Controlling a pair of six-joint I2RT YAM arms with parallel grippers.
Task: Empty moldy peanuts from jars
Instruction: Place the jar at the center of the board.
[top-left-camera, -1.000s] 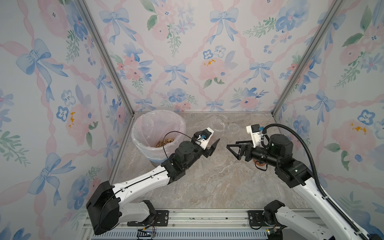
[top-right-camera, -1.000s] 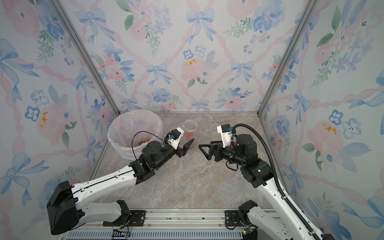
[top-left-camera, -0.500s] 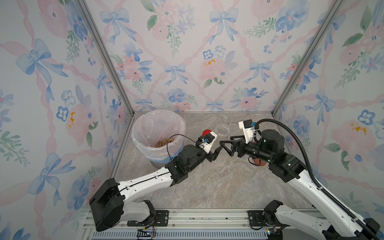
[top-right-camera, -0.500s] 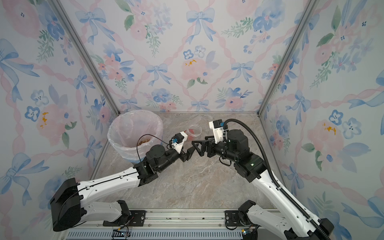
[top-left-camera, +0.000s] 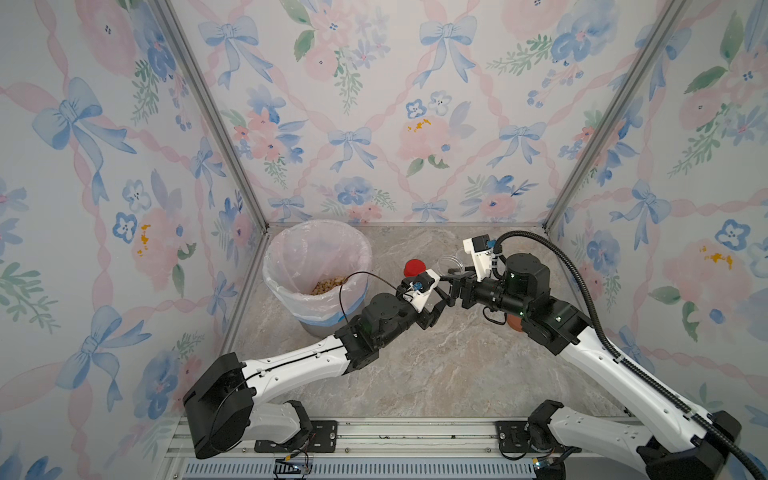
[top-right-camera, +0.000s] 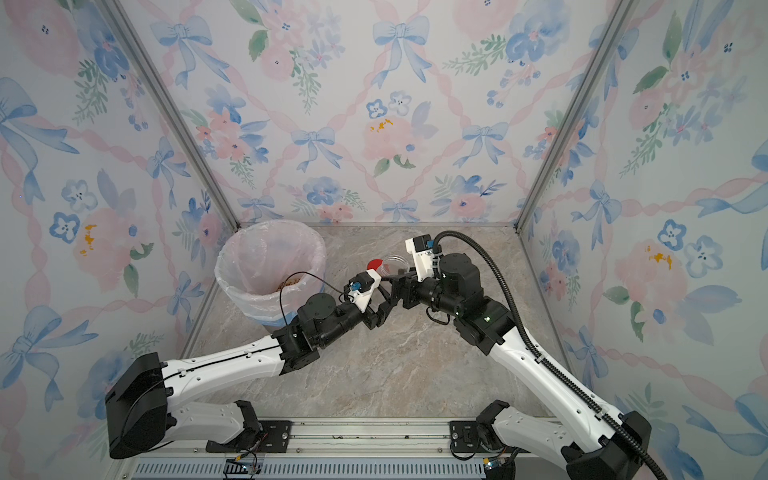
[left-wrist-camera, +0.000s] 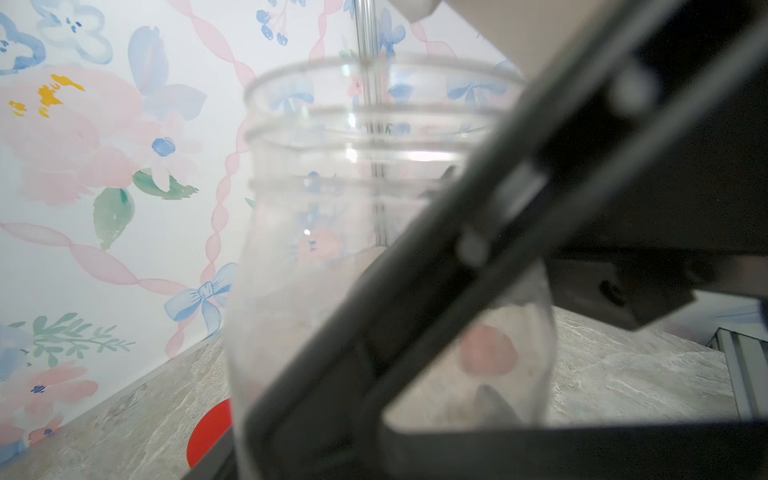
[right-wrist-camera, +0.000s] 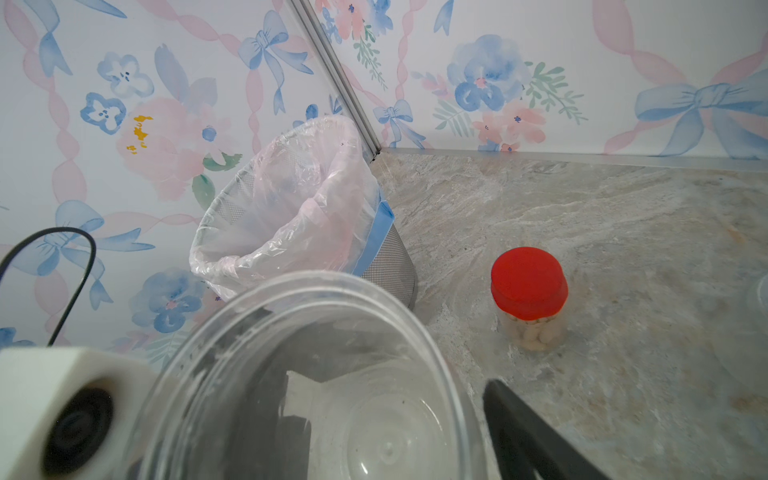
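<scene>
1. Top views: both my hands meet high over the worktop (top-left-camera: 415, 374). The bin (top-left-camera: 318, 225), with peanuts (top-left-camera: 328, 286) in it, sits off the left hand's (top-left-camera: 441, 302) outer side. A red-lid jar (top-left-camera: 414, 267) stands just beyond that hand. The right hand (top-left-camera: 453, 284) faces it, tip to tip.
2. Left wrist: the left hand is closed on the empty jar (left-wrist-camera: 332, 187), which is upright and lidless. A right-hand finger crosses in front of it.
3. Right wrist: I look down into the empty jar's mouth. One finger (right-wrist-camera: 532, 432) stands just beside its wall and the other is hidden. The right hand is spread wide around the jar, with no grip that I can see. The red-lid jar, full, stands beyond.
4. I judge this a handover of the emptied jar. Next, the right hand must close firmly before the left lets go.
</scene>
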